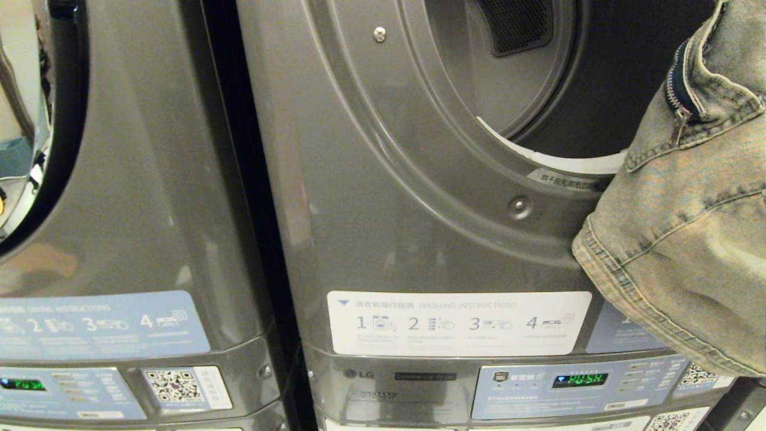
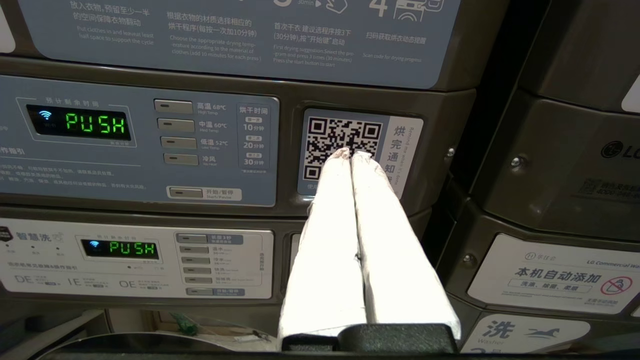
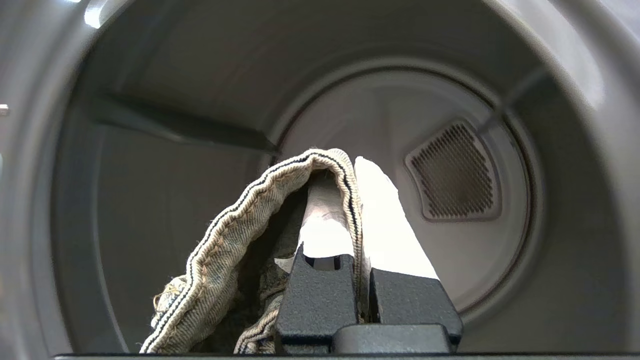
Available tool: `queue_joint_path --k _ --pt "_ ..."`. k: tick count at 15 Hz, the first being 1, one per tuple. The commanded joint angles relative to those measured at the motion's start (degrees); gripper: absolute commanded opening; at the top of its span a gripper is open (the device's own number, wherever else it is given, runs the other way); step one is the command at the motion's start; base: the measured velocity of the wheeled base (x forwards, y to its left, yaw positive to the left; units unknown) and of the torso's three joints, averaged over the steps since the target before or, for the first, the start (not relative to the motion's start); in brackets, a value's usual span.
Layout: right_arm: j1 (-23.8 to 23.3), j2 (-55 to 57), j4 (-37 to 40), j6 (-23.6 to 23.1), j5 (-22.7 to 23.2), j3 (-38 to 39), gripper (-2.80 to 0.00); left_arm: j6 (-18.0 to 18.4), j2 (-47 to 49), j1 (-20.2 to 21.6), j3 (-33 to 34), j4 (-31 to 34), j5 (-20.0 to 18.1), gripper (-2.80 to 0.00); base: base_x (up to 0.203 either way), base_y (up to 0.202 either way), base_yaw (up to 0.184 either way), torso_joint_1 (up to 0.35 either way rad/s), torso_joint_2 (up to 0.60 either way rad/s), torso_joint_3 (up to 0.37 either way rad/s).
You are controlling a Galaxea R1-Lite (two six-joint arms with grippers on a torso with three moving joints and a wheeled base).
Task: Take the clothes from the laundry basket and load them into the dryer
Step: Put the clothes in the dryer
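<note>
Meanwhile the left gripper [image 2: 351, 153] sat closed and empty before a QR label [image 2: 343, 146]. At three o'clock the jeans [image 1: 688, 227] hung at the dryer [image 1: 419, 197] mouth, pinched tight by the right gripper [image 3: 350, 162], pointing into the drum [image 3: 165, 210].

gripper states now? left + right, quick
Left gripper: closed, empty, parked in front of the QR code sticker.
Right gripper: closed on the denim garment, facing into the dryer drum.
</note>
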Motion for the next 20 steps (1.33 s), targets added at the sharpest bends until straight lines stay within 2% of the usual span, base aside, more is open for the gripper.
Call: queue_joint_path --k 1,3,8,9,11,12,17,20 --pt "3.49 -0.39 -0.25 -2.61 -6.31 0.87 -2.80 -0.08 0.00 0.00 0.79 -0.05 0.02 -2.80 0.000 0.000 0.000 0.000 0.00 0.000" --pt "7.44 3.87 -3.19 -4.50 -17.88 0.36 -2.80 -0.02 0.00 0.00 0.79 -0.05 0.02 -2.80 0.000 0.000 0.000 0.000 0.00 0.000" --pt "11.74 17.30 -19.06 -4.87 -33.78 -4.72 -2.80 -0.08 0.00 0.00 0.79 -0.05 0.02 -2.80 0.000 0.000 0.000 0.000 0.00 0.000" --pt "13.56 19.39 -24.84 -4.89 -35.88 -6.38 -2.80 -0.08 0.00 0.00 0.79 -0.05 0.02 -2.80 0.000 0.000 0.000 0.000 0.00 0.000" --pt "17.09 20.28 -32.85 -5.40 -37.34 -6.92 -2.80 -0.08 0.00 0.00 0.79 -0.05 0.02 -2.80 0.000 0.000 0.000 0.000 0.00 0.000" --pt "17.53 19.52 -34.13 -6.27 -37.49 -7.02 -2.80 -0.08 0.00 0.00 0.79 -0.05 0.02 -2.80 0.000 0.000 0.000 0.000 0.00 0.000" --pt "20.80 13.39 -34.53 -7.32 -37.08 -6.99 -2.80 -0.08 0.00 0.00 0.79 -0.05 0.02 -2.80 0.000 0.000 0.000 0.000 0.00 0.000" --pt "20.82 15.26 -34.24 -7.62 -37.06 -7.00 -2.80 -0.08 0.00 0.00 0.79 -0.05 0.02 -2.80 0.000 0.000 0.000 0.000 0.00 0.000"
